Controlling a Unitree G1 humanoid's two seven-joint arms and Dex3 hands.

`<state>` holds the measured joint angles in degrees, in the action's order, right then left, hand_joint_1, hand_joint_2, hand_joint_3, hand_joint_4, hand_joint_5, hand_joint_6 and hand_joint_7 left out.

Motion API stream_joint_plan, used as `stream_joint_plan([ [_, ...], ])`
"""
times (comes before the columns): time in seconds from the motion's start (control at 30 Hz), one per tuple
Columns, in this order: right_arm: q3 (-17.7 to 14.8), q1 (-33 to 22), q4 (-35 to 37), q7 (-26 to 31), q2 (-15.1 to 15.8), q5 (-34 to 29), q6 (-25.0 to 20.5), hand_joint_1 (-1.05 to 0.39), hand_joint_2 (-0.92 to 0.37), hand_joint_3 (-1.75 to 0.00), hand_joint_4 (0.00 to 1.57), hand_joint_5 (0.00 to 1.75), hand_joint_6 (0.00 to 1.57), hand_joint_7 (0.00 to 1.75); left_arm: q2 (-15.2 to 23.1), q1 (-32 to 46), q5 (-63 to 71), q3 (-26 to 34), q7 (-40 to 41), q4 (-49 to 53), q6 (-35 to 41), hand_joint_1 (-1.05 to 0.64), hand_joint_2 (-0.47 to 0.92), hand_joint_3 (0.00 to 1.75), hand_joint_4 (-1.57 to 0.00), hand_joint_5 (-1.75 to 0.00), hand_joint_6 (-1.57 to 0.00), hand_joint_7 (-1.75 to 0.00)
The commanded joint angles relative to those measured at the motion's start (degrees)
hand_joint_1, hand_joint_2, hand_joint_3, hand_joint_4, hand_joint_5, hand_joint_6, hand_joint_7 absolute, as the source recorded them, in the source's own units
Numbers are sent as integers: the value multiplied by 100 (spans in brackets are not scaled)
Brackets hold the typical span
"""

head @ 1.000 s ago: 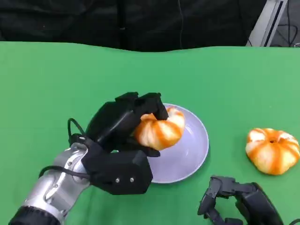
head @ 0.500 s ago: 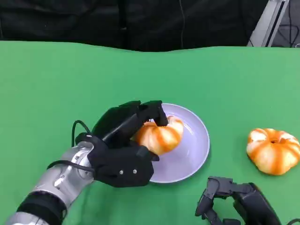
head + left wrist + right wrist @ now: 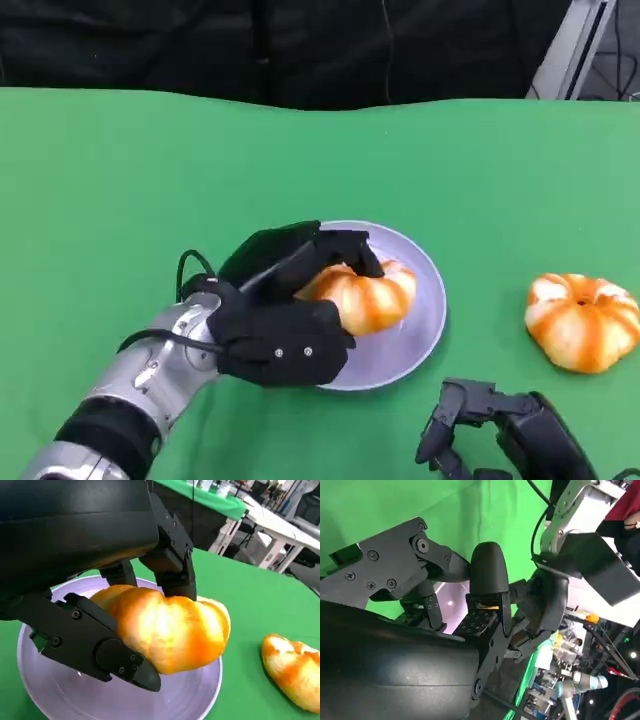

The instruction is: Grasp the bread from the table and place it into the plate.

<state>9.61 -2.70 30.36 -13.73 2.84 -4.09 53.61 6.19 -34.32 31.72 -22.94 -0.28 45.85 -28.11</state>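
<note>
Bread sits low over the plate, inside its rim, open green table all around. Glossy orange-and-white ridged bun, left hand clasped around it. It's lower and further into the plate than 1 s ago. Second bun lies well apart on the right. Right hand near the front edge, fingers curled, holding nothing.
</note>
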Motion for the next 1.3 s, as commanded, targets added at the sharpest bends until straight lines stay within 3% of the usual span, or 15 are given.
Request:
stream_joint_plan([
  [0.03,-21,14,11,52,15,24,59,-27,-63,-90,80,153,81,128,170,-103,19,-100,-295,-72,121,-46,90,3,-79,-51,-97,-8],
  [0.1,-27,18,5,63,16,16,58,-27,-63,-91,81,153,81,128,204,-151,69,-160,-364,-31,161,-55,92,12,-86,-19,-88,-2],
  [0.27,-32,19,-10,60,33,27,47,-27,-62,-92,81,153,81,127,200,-257,104,-256,-437,129,272,-65,92,29,-78,-2,-75,0],
  [0.43,-20,11,-54,49,32,47,-22,-26,-63,-91,81,154,81,128,265,-384,139,-321,-616,268,366,-89,92,56,-71,0,-59,0],
  [0.73,-18,28,-9,55,46,43,78,-26,-62,-92,81,156,81,129,261,-564,-67,-297,-1114,599,596,-104,92,88,-34,0,-30,0],
  [1.13,-9,32,-55,77,49,-5,36,-25,-61,-94,81,155,80,129,311,-440,-24,-278,-878,382,911,-105,92,99,-14,0,-18,0],
  [1.3,-5,16,-31,70,40,26,54,-25,-60,-96,81,157,80,130,297,-49,-838,336,-901,-39,543,-104,92,95,-19,-2,-20,-1],
])
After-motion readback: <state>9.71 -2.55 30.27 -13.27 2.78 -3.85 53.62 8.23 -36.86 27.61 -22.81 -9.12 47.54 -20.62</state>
